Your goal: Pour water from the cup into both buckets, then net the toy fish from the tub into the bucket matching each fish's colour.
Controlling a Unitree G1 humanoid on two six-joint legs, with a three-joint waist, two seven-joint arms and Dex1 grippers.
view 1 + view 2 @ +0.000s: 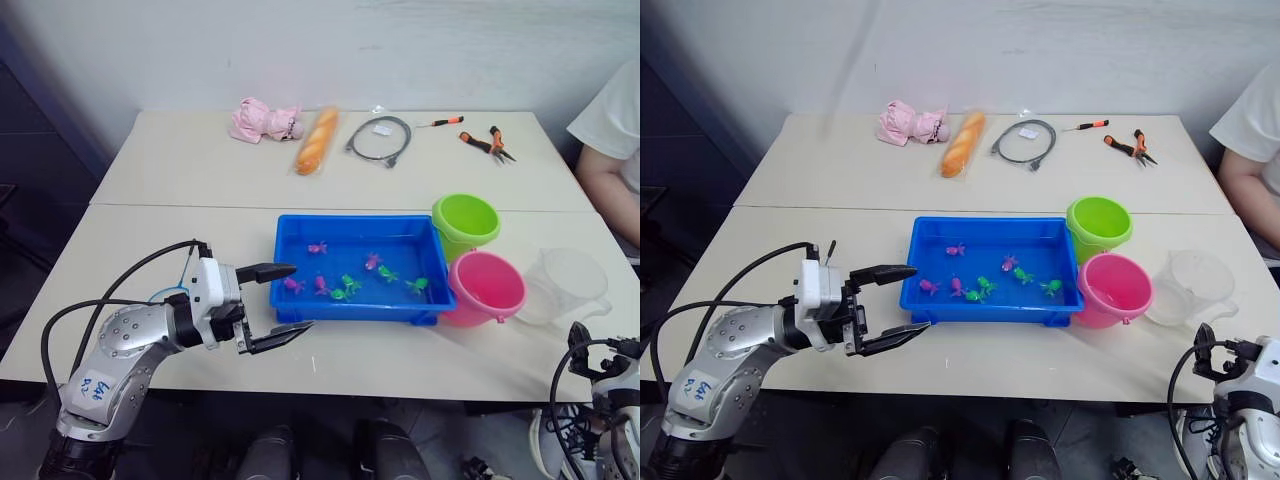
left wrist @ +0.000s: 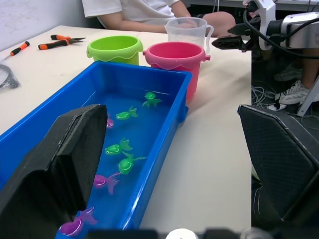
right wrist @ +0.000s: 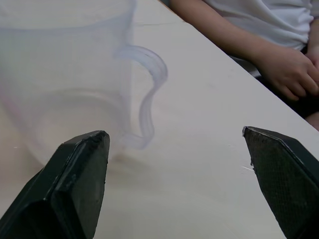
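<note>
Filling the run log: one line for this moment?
left gripper: open, near tub | right gripper: open, facing cup handle | buckets: upright

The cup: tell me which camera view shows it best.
The right wrist view: the cup looms large there, its handle facing the open right tool. Both eye views show it whole but small, beside the pink bucket; the left wrist view shows it distant, behind that bucket.

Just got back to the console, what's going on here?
Nothing is held yet. The right pincer is open, facing the handle of the clear plastic cup, which stands beside the pink plastic bucket and lime green bucket. The left pincer hovers open at the near left end of the shallow blue plastic tub, where pink and green toy fish lie in water.
</note>
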